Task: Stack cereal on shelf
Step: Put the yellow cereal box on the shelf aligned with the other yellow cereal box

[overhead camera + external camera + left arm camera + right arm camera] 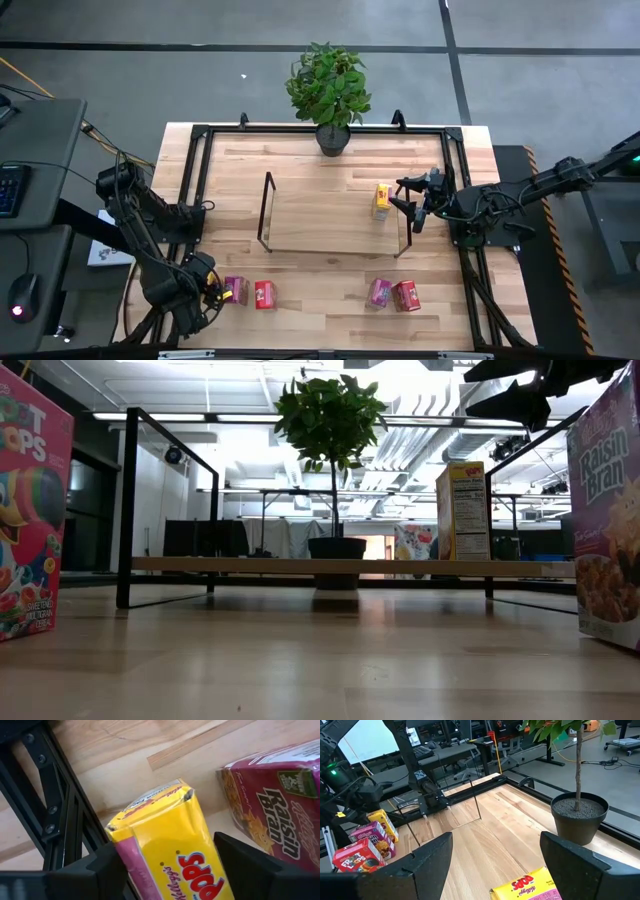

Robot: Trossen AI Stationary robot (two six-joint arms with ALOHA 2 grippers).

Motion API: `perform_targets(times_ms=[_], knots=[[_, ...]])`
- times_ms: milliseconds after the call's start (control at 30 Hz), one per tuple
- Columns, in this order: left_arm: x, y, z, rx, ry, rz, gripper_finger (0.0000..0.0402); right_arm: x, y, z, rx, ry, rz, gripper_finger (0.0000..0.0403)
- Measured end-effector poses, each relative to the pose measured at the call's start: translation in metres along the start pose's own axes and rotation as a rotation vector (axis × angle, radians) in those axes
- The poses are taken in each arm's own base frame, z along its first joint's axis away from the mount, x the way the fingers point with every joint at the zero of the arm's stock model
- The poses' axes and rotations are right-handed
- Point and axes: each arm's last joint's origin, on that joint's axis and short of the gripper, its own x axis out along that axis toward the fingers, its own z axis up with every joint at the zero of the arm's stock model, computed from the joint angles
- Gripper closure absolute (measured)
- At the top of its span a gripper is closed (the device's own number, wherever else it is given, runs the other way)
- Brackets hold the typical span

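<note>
While one yellow box (381, 200) is already standing upright on the shelf (320, 215) near its right-hand frame, most of the job is still waiting to be done. The right gripper (408, 202) is hovering just beside that box with its fingers spread and nothing between them, so I'd judge that box as delivered and let go. Down at the near left corner of the table (320, 285), the left gripper (165, 865) is straddling a second yellow box (170, 855), one finger on each side; whether it is actually squeezing the box yet, I cannot tell from here. Just beside that one a pink box (235, 289) and a red box (264, 293) are sitting on the table, and another pink box (379, 292) and red box (405, 295) are standing over on the near right. So one of six looks placed, one is being reached for, and four are left untouched.
</note>
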Motion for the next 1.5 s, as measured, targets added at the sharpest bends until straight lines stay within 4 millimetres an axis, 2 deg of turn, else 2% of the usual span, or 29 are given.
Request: perform_targets(times_ms=[300,567,700,833,1033,1200,1367,1500], knots=[[-0.002,0.001,0.001,0.023,0.000,-0.002,0.0239,0.000,0.000,0.000,0.000,0.000,0.000,0.0110],[-0.015,0.011,0.010,0.049,0.006,-0.022,0.0274,0.000,0.000,0.000,0.000,0.000,0.000,0.0110],[-0.035,0.022,0.023,0.042,-0.047,-0.026,0.0277,0.000,0.000,0.000,0.000,0.000,0.000,0.0110],[-0.062,0.038,0.042,0.016,-0.181,-0.039,0.0278,0.000,0.000,0.000,0.001,0.000,0.000,0.0110],[-0.083,0.043,0.071,-0.014,-0.393,-0.307,0.0278,0.002,0.001,-0.002,-0.009,0.011,-0.004,0.0110],[-0.095,0.037,0.092,0.044,-0.504,-0.378,0.0278,0.007,0.004,-0.006,-0.028,0.034,-0.013,0.0110],[-0.128,0.024,0.098,0.131,-0.579,-0.514,0.0278,0.012,0.006,-0.011,-0.048,0.057,-0.021,0.0110],[-0.152,0.010,0.104,0.198,-0.704,-0.582,0.0278,0.014,0.008,-0.012,-0.020,0.061,-0.023,0.0110]])
